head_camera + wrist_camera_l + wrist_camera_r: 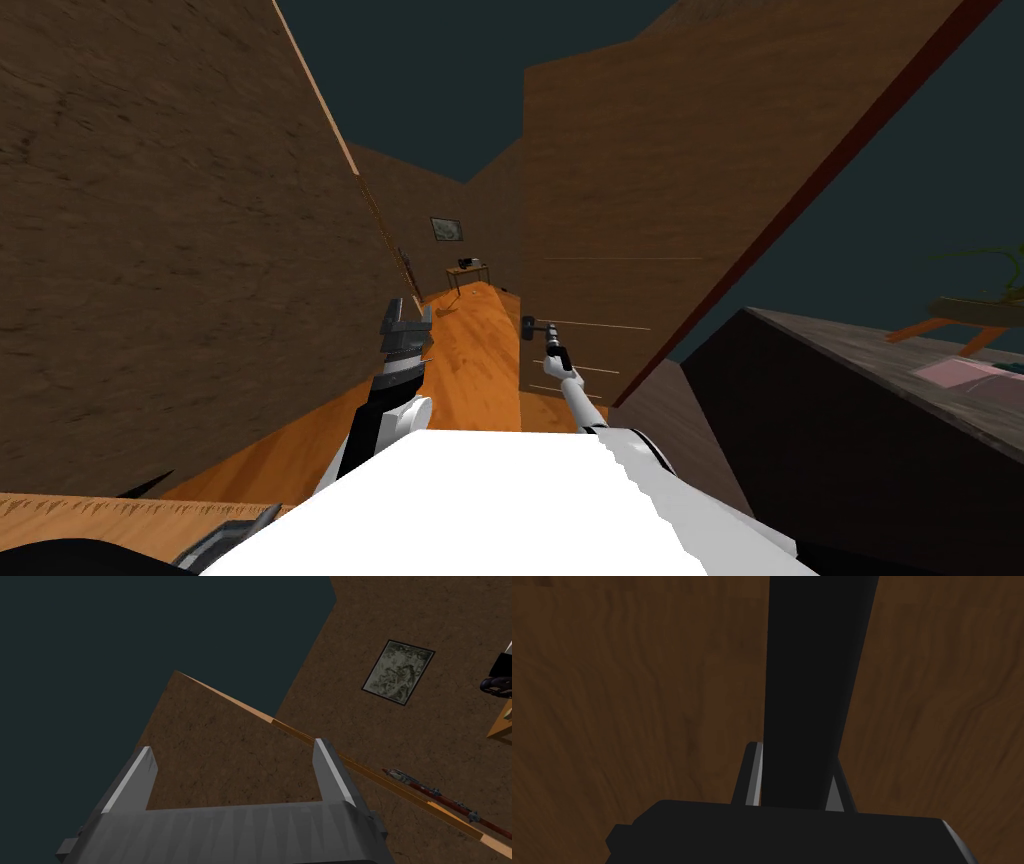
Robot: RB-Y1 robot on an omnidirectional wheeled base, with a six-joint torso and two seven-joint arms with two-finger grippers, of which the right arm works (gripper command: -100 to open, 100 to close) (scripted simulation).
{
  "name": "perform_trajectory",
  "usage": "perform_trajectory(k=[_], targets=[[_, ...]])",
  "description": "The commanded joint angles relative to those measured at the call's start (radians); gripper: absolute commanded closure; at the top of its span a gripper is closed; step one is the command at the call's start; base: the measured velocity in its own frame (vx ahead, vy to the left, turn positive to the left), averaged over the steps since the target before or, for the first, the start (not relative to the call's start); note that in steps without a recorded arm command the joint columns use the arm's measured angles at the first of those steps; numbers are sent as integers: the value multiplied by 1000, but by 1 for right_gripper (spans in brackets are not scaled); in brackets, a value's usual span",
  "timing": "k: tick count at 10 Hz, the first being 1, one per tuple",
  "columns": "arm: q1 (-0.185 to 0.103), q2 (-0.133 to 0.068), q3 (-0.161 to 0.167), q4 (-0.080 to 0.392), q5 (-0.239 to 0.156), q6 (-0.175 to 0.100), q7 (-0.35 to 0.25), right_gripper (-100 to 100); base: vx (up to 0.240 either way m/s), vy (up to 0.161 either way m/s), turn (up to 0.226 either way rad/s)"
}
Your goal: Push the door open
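Note:
The door (610, 180) is a tall brown wood-grain panel ahead on my right, its near edge standing over the orange floor. A dark handle (527, 324) sticks out at that edge. My right gripper (549, 337) reaches to it on an outstretched arm. In the right wrist view the handle (812, 676) is a black bar running up between the fingers (755, 776), with the right gripper (796, 781) shut on it against the brown door face (637, 701). My left gripper (410, 318) is held up to the left of the door and stands open (235, 776) with nothing between its fingers.
A brown wall (180, 250) runs close along my left. A dark counter (860, 420) lies close on my right. Down the orange floor (470, 350) stands a small table (468, 270) under a framed picture (447, 229). A red pole (450, 803) leans on the left wall.

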Motion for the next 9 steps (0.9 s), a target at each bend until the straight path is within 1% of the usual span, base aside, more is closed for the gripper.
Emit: perform_trajectory(k=[1, 2, 4, 5, 6, 7, 9], targets=[[-5, 5, -8, -1, -13, -6, 19, 100, 119, 156, -115], [-6, 13, -12, 0, -22, -7, 29, 100, 109, 136, -83], [-7, 21, -16, 1, -31, -9, 41, 100, 103, 129, -57], [-7, 25, -17, 2, -34, -10, 45, 100, 74, 175, -31], [1, 9, -30, -6, -34, -10, 46, 100, 29, 64, -79], [2, -9, -32, -7, -37, -12, 49, 100, 69, -92, -81], [3, -20, -30, -7, -39, -12, 50, 100, 113, -122, 15]])
